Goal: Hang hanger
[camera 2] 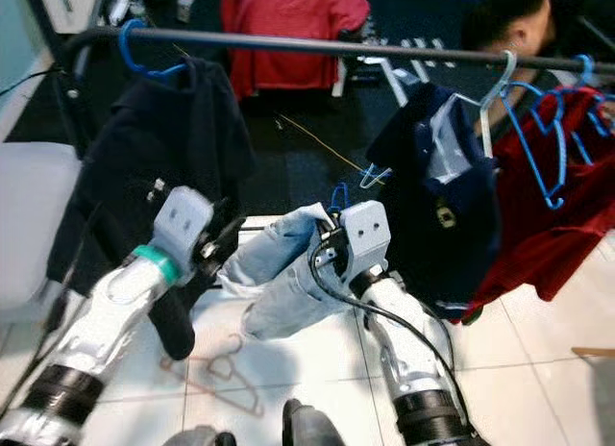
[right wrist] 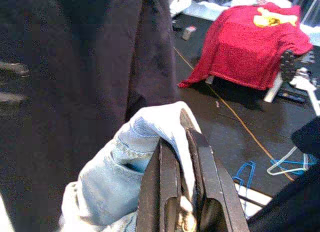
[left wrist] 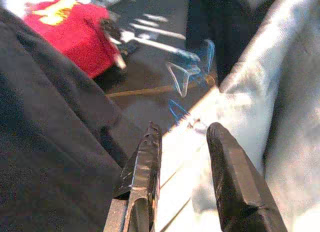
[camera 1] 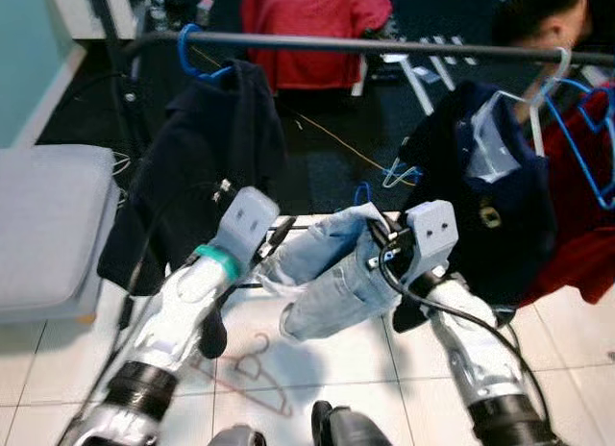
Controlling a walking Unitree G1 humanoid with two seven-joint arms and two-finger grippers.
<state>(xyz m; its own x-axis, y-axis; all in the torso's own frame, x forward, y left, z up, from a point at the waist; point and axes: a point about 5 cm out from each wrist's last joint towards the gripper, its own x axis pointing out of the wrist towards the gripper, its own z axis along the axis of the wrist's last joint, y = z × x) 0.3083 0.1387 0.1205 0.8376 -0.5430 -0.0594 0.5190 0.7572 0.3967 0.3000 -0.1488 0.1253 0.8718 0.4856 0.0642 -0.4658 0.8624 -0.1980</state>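
Right hand [right wrist: 182, 192] pinches soft, faded denim garment [camera 1: 332, 273].

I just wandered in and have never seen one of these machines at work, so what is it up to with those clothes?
The robot is standing at a clothes rail, holding a pale denim garment up in front of it. Its right gripper has its fingers shut on the top edge of the denim. The left gripper is open beside the fabric. The garment is below the rail, not yet hung. Dark jackets and a red top already hang there.
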